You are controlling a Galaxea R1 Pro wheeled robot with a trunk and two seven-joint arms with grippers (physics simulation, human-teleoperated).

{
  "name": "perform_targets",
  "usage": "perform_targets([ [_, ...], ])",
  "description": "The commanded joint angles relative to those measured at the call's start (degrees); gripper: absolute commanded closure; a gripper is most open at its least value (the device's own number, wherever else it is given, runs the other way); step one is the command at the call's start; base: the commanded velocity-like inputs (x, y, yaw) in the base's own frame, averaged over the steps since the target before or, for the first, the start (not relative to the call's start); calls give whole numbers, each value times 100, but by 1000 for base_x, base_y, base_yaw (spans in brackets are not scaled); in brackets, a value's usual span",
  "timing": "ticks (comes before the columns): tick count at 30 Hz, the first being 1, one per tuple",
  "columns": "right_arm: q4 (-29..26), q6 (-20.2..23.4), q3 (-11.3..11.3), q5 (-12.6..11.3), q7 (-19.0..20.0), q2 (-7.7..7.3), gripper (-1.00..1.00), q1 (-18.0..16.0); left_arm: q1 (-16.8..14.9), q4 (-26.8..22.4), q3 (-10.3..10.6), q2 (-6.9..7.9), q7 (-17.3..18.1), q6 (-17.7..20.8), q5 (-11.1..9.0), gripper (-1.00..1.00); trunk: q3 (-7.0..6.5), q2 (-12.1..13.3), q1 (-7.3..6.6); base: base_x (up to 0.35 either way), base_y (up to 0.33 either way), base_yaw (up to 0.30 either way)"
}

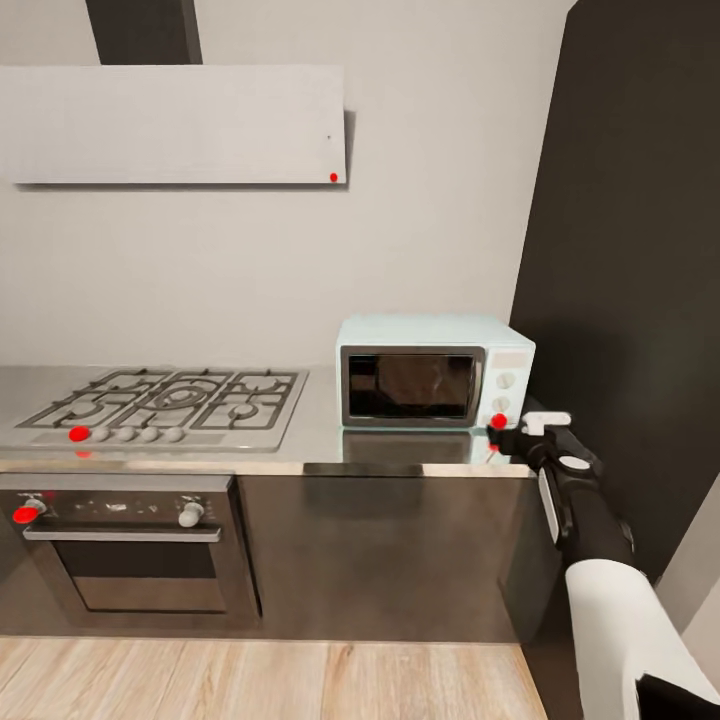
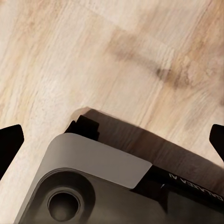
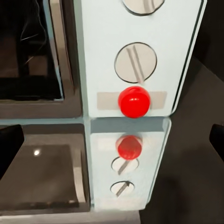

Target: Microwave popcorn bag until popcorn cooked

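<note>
Head view: one microwave, two knobs, door closed.

**What the views cut off or leave unclear**

In the head view the microwave glass is too dark to show what lies inside. The right gripper sits at the microwave's five o'clock corner, its fingertips too small to judge. The counter runs off the frame at nine o'clock, as does the oven.

In the right wrist view the upper knob is cut by the edge, and each finger shows merely a dark tip. The left wrist view crops the robot base and a finger.
</note>
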State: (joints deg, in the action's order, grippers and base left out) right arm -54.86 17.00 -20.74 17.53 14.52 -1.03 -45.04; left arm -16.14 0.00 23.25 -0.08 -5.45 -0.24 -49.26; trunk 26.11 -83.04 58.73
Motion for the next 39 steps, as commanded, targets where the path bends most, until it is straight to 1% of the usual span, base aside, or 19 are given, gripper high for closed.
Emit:
perform_targets([
  [1, 34, -18, -18, 55, 51, 5, -100, -5, -3, 0, 48, -1, -16, -5, -40, -100, 6, -3, 0, 0, 0, 0],
  [7, 129, -61, -18, 52, 47, -2, -100, -5, -3, 0, 48, -1, -18, -4, -40, -100, 6, -3, 0, 0, 0, 0],
  [11, 134, -65, -25, 57, -20, -6, -100, -5, -3, 0, 49, -1, -18, -4, -40, -100, 6, -3, 0, 0, 0, 0],
  [12, 134, -67, -25, 57, -20, -7, 100, -7, -3, 0, 49, -1, -18, -4, -40, -100, 6, -3, 0, 0, 0, 0],
  [14, 134, -128, -36, 57, -13, -10, 100, -5, -3, 0, 48, -1, -18, -4, -40, -100, 6, -3, 0, 0, 0, 0],
  [17, 134, -332, -43, 57, -27, -11, 100, -6, -3, 0, 48, -1, -18, -9, -40, -100, 6, -3, 0, 0, 0, 0],
  [19, 140, -316, -57, 53, -10, -11, 100, -6, -3, 0, 48, -1, -18, -11, -41, -100, 6, -3, 0, 0, 0, 0],
  [21, 150, -332, -162, 48, 11, -11, 100, -5, -3, 0, 50, -1, -18, -17, -41, -100, 6, -3, 0, 0, 0, 0],
  [23, 319, -364, -218, 40, -11, -13, 100, -6, -3, 0, 49, -6, -29, -25, -51, -100, 6, -3, 0, 0, 0, 0],
  [24, 501, -380, -239, 49, -21, -17, 100, -11, -3, 0, 48, -8, -38, -20, -58, -100, 6, -3, 0, 18, 0, 0],
  [28, 620, -389, -254, 55, -28, -22, 100, -8, -3, 0, 48, -9, -35, -3, -58, -100, 6, -3, 0, 193, -47, 0],
  [29, 650, -390, -255, 54, -33, -53, 100, -8, -3, 0, 48, -4, -35, -7, -59, -100, 6, -3, 0, 165, -58, 0],
  [35, 693, -392, -256, 51, -37, -124, 100, -8, -3, 0, 46, -4, -43, -19, -74, -100, 6, -3, 0, 43, -13, 0],
  [39, 703, -394, -256, 54, -37, -134, 100, -8, -3, 0, 48, -2, -36, -3, -67, -100, 6, -3, 0, 233, 0, 0],
])
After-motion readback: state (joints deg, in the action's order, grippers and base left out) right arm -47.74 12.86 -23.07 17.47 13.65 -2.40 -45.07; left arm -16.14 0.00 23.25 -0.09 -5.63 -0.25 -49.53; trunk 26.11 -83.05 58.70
